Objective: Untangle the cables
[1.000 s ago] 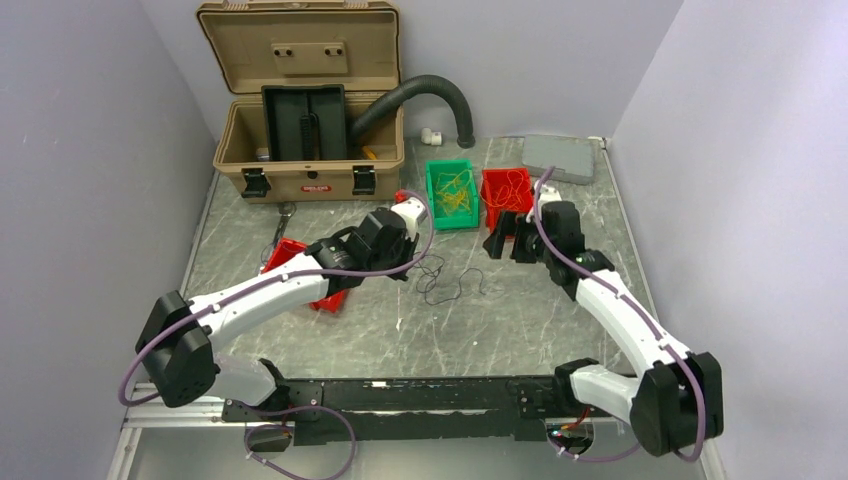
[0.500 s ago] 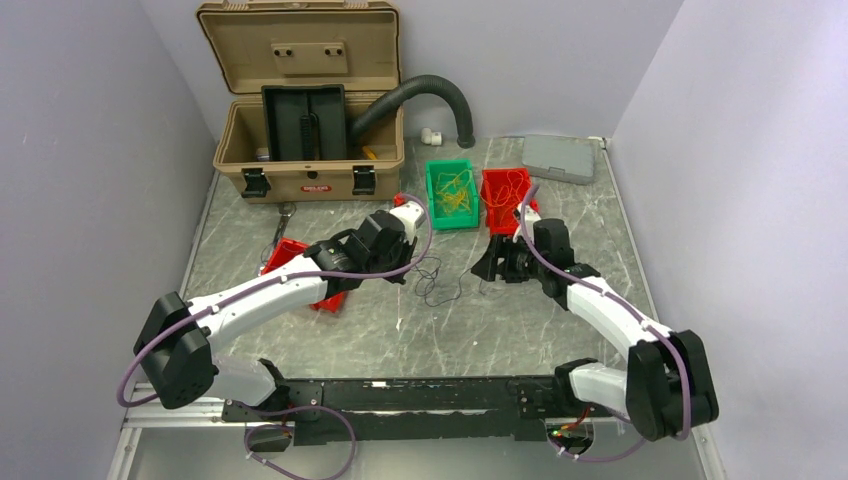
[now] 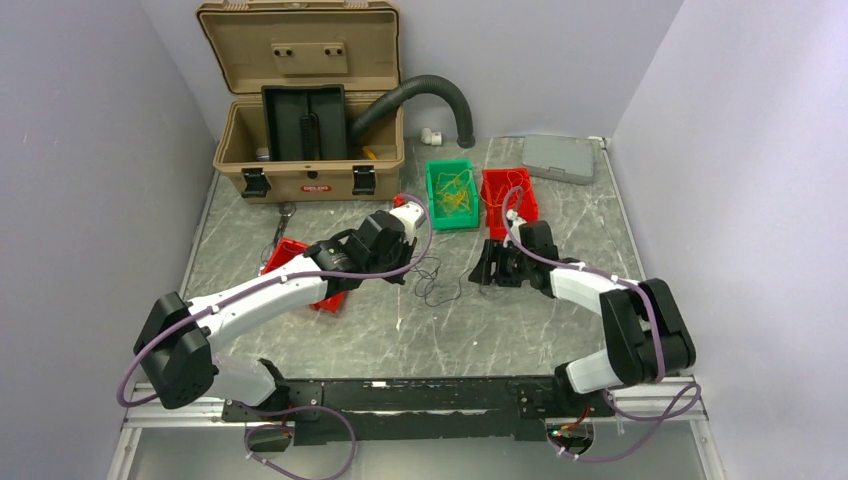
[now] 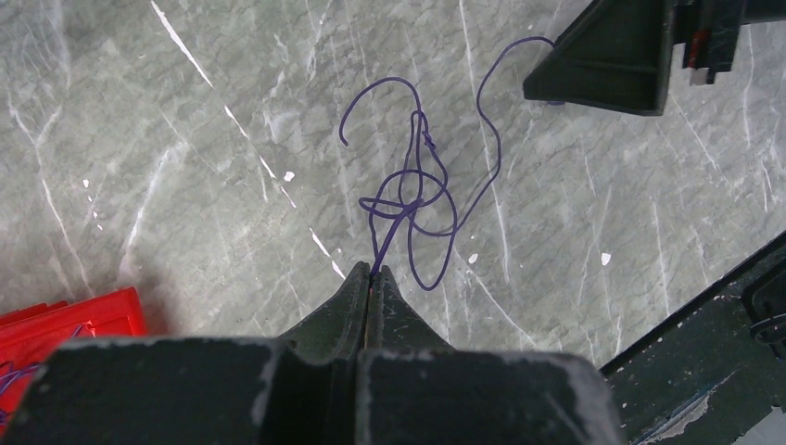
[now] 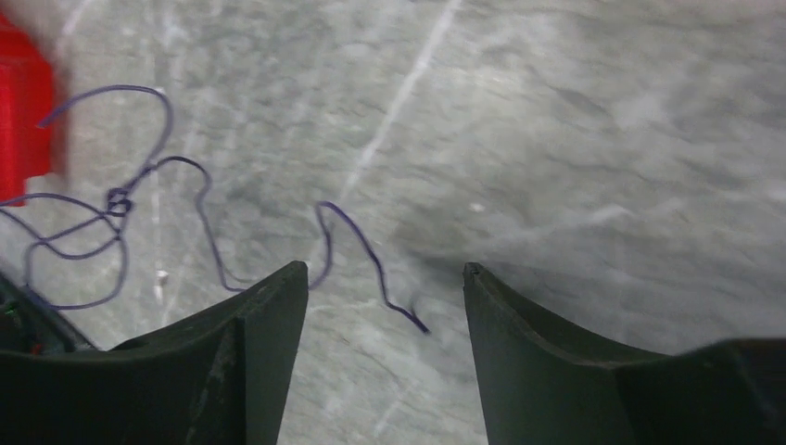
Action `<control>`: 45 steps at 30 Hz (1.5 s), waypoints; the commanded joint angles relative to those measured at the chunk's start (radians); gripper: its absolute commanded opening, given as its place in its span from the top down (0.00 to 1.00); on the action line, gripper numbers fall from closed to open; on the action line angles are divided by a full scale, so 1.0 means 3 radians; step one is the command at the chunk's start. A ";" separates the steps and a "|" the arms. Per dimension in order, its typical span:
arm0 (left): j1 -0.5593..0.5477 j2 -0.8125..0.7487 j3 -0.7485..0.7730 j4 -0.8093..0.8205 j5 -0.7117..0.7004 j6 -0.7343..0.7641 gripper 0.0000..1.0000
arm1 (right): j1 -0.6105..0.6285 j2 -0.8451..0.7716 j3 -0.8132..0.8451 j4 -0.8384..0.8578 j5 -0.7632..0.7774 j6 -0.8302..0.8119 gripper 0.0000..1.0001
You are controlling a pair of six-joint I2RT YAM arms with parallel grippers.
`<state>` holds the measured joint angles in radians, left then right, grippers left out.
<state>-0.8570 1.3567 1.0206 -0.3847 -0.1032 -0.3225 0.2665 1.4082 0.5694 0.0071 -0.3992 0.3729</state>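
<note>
The cables are one tangle of thin dark purple wire (image 3: 437, 280) lying on the marble table between the two arms. In the left wrist view the looped knot (image 4: 412, 195) sits just ahead of my left gripper (image 4: 371, 271), which is shut on a strand running out of the knot. My right gripper (image 5: 385, 271) hovers low over the table with its jaws apart. The wire's loose end (image 5: 408, 315) lies between them, touching neither finger. From above, the right gripper (image 3: 487, 270) is at the tangle's right side and the left gripper (image 3: 405, 272) at its left.
An open tan toolbox (image 3: 300, 130) and a black hose (image 3: 420, 95) stand at the back. A green bin (image 3: 450, 195) and a red bin (image 3: 508, 190) hold thin wires. A grey box (image 3: 558, 157) lies back right. Another red bin (image 3: 290, 258) sits under the left arm.
The right arm has come down and leftward to the wire's loose end, and its jaws have narrowed somewhat. The left gripper has held its place, still shut on the strand.
</note>
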 commanded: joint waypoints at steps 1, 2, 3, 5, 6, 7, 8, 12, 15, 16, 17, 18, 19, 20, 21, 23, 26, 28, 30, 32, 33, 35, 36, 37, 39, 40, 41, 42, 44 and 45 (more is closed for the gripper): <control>-0.0013 -0.0038 0.0109 -0.0027 -0.0111 0.0042 1.00 | 0.0121 0.0229 0.0097 0.0401 -0.0066 0.0088 0.37; -0.0015 -0.0038 0.0115 -0.0044 -0.0149 0.0041 1.00 | 0.0168 0.0265 0.0110 0.0420 -0.0065 0.0102 0.39; -0.0013 -0.0035 0.0118 -0.0051 -0.0178 0.0040 1.00 | 0.0215 0.0290 0.0120 0.0440 -0.0057 0.0109 0.42; -0.0010 -0.0037 0.0114 -0.0051 -0.0209 0.0042 1.00 | 0.0323 0.0315 0.0156 0.0452 -0.0013 0.0121 0.49; -0.0005 -0.0038 0.0110 -0.0048 -0.0219 0.0040 1.00 | 0.0373 0.0324 0.0182 0.0446 0.0005 0.0120 0.59; 0.0003 -0.0042 0.0099 -0.0043 -0.0223 0.0035 1.00 | 0.0426 0.0331 0.0218 0.0433 0.0021 0.0117 0.73; 0.0010 -0.0047 0.0097 -0.0036 -0.0224 0.0029 1.00 | 0.0475 0.0327 0.0246 0.0417 0.0037 0.0120 0.88; 0.0062 -0.0115 0.0051 -0.0052 -0.0252 -0.0030 1.00 | 0.0689 0.0153 0.0345 0.0383 0.0157 0.0132 1.00; 0.0153 -0.0241 -0.0016 -0.0103 -0.0295 -0.0068 1.00 | 0.0827 -0.0023 0.0413 0.0355 0.0222 0.0114 1.00; 0.0198 -0.0295 -0.0048 -0.0115 -0.0285 -0.0067 1.00 | 0.0871 -0.0072 0.0447 0.0336 0.0239 0.0110 1.00; 0.0249 -0.0366 -0.0082 -0.0125 -0.0270 -0.0065 1.00 | 0.0914 -0.0113 0.0483 0.0318 0.0248 0.0104 1.00; 0.0299 -0.0431 -0.0116 -0.0142 -0.0249 -0.0063 1.00 | 0.0967 -0.0147 0.0522 0.0286 0.0276 0.0094 1.00; 0.0358 -0.0504 -0.0141 -0.0172 -0.0245 -0.0050 1.00 | 0.1022 -0.0180 0.0575 0.0236 0.0309 0.0081 1.00; 0.0414 -0.0583 -0.0152 -0.0219 -0.0255 -0.0026 1.00 | 0.1079 -0.0195 0.0645 0.0182 0.0345 0.0062 1.00; 0.0466 -0.0655 -0.0154 -0.0278 -0.0280 0.0004 1.00 | 0.1141 -0.0209 0.0746 0.0131 0.0394 0.0041 1.00; 0.0550 -0.0813 -0.0128 -0.0412 -0.0388 0.0039 1.00 | 0.1268 -0.0210 0.0912 0.0048 0.0492 -0.0003 1.00; 0.0645 -0.0934 -0.0033 -0.0640 -0.0496 -0.0006 1.00 | 0.1419 -0.0174 0.1161 -0.0012 0.0593 -0.0038 1.00; 0.0735 -0.0968 0.0052 -0.0824 -0.0553 -0.0075 1.00 | 0.1489 -0.0129 0.1315 -0.0013 0.0623 -0.0049 1.00; 0.0829 -0.1015 0.0107 -0.0972 -0.0670 -0.0147 1.00 | 0.1554 -0.0053 0.1470 0.0011 0.0639 -0.0063 1.00; 0.0914 -0.1075 0.0128 -0.1092 -0.0804 -0.0218 1.00 | 0.1625 0.0067 0.1641 0.0055 0.0649 -0.0075 1.00; 0.0960 -0.1109 0.0130 -0.1131 -0.0843 -0.0243 1.00 | 0.1660 0.0148 0.1744 0.0059 0.0650 -0.0088 1.00; 0.1061 -0.1167 0.0108 -0.1174 -0.0906 -0.0291 1.00 | 0.1727 0.0319 0.1949 0.0072 0.0647 -0.0109 1.00; 0.1107 -0.1184 0.0100 -0.1192 -0.0971 -0.0322 1.00 | 0.1771 0.0403 0.2049 0.0085 0.0637 -0.0117 1.00; 0.1166 -0.1192 0.0107 -0.1213 -0.1011 -0.0348 1.00 | 0.1800 0.0498 0.2153 0.0097 0.0629 -0.0126 1.00; 0.1279 -0.1177 0.0120 -0.1271 -0.1072 -0.0382 1.00 | 0.1841 0.0680 0.2349 0.0114 0.0599 -0.0136 1.00; 0.1335 -0.1159 0.0141 -0.1300 -0.1097 -0.0402 1.00 | 0.1864 0.0773 0.2444 0.0117 0.0581 -0.0137 1.00; 0.1387 -0.1138 0.0170 -0.1361 -0.1114 -0.0417 1.00 | 0.1885 0.0847 0.2529 0.0110 0.0559 -0.0136 1.00; 0.1423 -0.1118 0.0207 -0.1420 -0.1140 -0.0433 1.00 | 0.1915 0.0916 0.2616 0.0101 0.0549 -0.0137 1.00; 0.1470 -0.1109 0.0263 -0.1534 -0.1215 -0.0454 1.00 | 0.1979 0.1014 0.2770 0.0097 0.0542 -0.0147 1.00; 0.1482 -0.1122 0.0275 -0.1585 -0.1262 -0.0474 1.00 | 0.2012 0.1048 0.2817 0.0101 0.0544 -0.0149 1.00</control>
<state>-0.4347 1.0252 1.0424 -0.7860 -0.4053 -0.4278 0.8406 1.6958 1.3201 0.0063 -0.2214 0.3470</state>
